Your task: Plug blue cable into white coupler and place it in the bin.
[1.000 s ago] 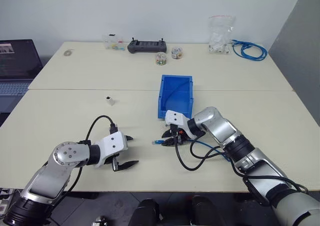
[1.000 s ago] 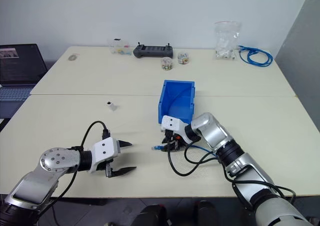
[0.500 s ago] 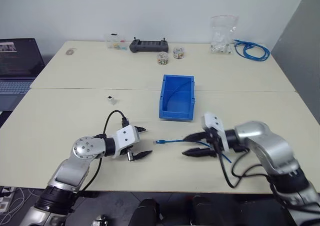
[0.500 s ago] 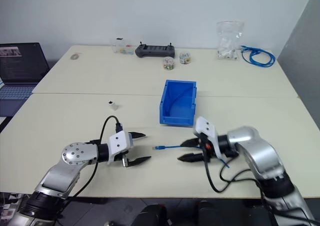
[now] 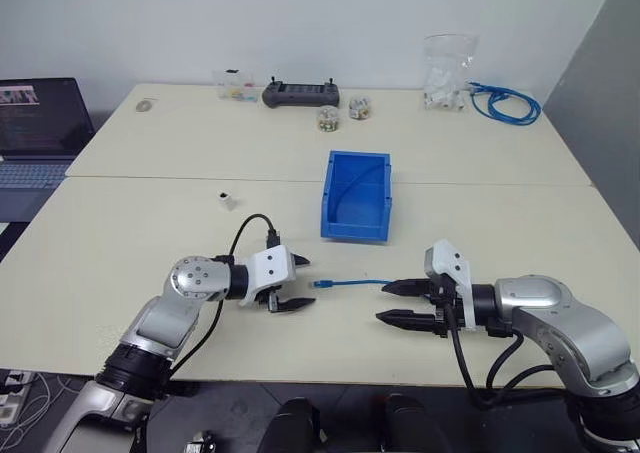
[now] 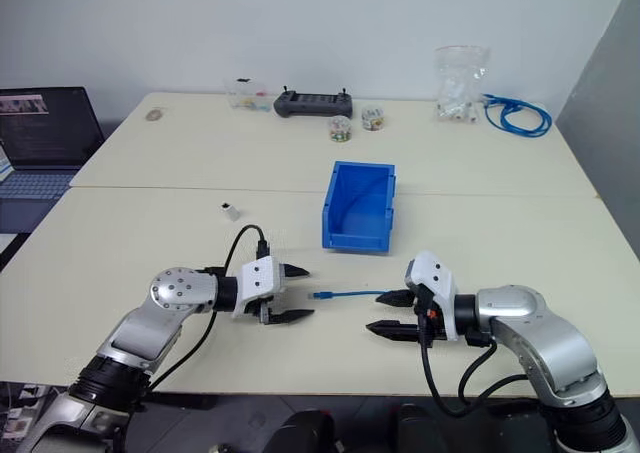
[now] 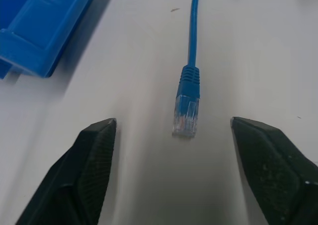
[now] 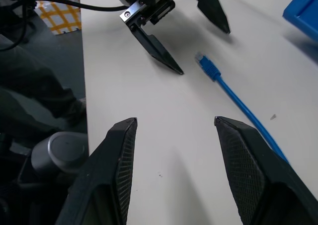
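Note:
The blue cable lies straight on the table in front of the bin, its clear plug pointing left. My left gripper is open, level with the plug, which lies just ahead of the gap between its fingers. My right gripper is open at the cable's other end and grips nothing. The cable runs on the table under its finger nearer the bin. The white coupler stands alone, further back on the left.
A laptop sits at the far left. Along the back edge are a black controller, small jars, a clear box, a plastic bag and a coiled blue cable bundle.
My right gripper let go of the cable, opened and drew back to the right. The cable now lies flat. My left gripper moved right up to the plug.

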You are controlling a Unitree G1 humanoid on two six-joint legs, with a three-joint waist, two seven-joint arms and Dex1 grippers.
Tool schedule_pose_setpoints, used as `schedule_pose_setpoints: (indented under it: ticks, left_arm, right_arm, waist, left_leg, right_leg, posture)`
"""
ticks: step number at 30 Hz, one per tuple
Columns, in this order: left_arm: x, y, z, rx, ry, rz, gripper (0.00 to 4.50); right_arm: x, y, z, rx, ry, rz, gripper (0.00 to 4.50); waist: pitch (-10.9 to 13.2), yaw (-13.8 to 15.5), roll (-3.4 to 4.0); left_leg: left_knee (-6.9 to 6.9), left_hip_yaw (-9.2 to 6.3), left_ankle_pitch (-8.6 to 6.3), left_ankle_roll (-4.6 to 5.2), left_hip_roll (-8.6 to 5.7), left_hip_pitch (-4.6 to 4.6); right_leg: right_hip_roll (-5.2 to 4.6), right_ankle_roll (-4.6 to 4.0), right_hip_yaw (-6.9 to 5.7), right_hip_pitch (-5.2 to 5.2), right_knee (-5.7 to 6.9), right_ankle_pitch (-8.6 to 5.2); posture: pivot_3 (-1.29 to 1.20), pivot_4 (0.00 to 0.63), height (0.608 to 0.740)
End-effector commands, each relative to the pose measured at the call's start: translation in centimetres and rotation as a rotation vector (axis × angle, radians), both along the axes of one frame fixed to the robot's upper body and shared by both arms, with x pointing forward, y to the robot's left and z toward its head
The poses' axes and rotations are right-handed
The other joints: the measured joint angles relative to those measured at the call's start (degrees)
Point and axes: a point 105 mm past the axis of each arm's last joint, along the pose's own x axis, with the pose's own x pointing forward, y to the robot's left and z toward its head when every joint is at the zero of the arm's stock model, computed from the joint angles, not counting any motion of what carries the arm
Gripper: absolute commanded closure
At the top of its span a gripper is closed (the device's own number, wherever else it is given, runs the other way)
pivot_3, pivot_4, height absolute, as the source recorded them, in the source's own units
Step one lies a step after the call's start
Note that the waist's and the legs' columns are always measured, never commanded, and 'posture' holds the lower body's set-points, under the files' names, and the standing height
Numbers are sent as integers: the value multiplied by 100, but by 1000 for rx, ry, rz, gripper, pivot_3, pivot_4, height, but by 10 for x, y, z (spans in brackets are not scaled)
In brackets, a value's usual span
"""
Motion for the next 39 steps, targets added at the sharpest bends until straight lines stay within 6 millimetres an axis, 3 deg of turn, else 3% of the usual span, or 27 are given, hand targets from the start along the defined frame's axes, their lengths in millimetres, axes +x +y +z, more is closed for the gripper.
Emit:
schedule_pose_setpoints:
  ticks: [1,3,13,21,27,34,39]
  left_arm:
    - [-1,12,-28,133,82,33,1483]
    - [0,12,-29,154,87,36,2089]
    - [-5,11,-33,203,124,4,4248]
    - [-13,0,-12,126,219,-45,4286]
    - [-28,-29,41,-196,446,-105,4286]
    - [-28,-43,82,-430,610,-122,4286]
    - [-26,-47,99,-548,678,-115,4286]
  right_arm:
    - [0,-2,17,24,-96,-1,1867]
    - [1,-3,18,24,-111,-5,1867]
    - [-8,-1,33,98,-168,31,1867]
    - [-25,-4,30,94,-40,72,1867]
    - [-41,-5,37,163,65,70,1867]
    - [-47,-5,34,206,118,32,1867]
    - [-40,-5,39,284,136,-10,1867]
  waist:
    - [-3,0,1]
    - [-7,0,3]
    - [-50,-2,26]
    - [-54,-75,24]
    - [-37,-118,2]
    - [-27,-116,-14]
    - [-22,-137,-24]
  left_leg:
    - [0,0,0,0,-1,1]
    - [0,0,0,0,-1,2]
    - [-2,2,0,1,0,10]
    - [-4,1,-1,2,7,12]
    - [-1,-7,-1,2,6,-7]
    - [0,-14,-1,2,5,-8]
    - [-1,-12,0,1,5,-5]
  right_leg:
    - [0,0,1,1,0,0]
    - [0,1,0,3,0,0]
    - [1,5,2,8,1,-3]
    - [8,5,1,8,3,-3]
    - [9,4,-5,-2,1,-4]
    - [8,6,-11,-1,-1,-4]
    - [8,6,-7,-1,0,-4]
  posture:
    - [0,150,740]
    - [0,150,740]
    - [0,150,740]
    - [0,150,740]
    - [0,150,740]
    - [0,150,740]
    - [0,150,740]
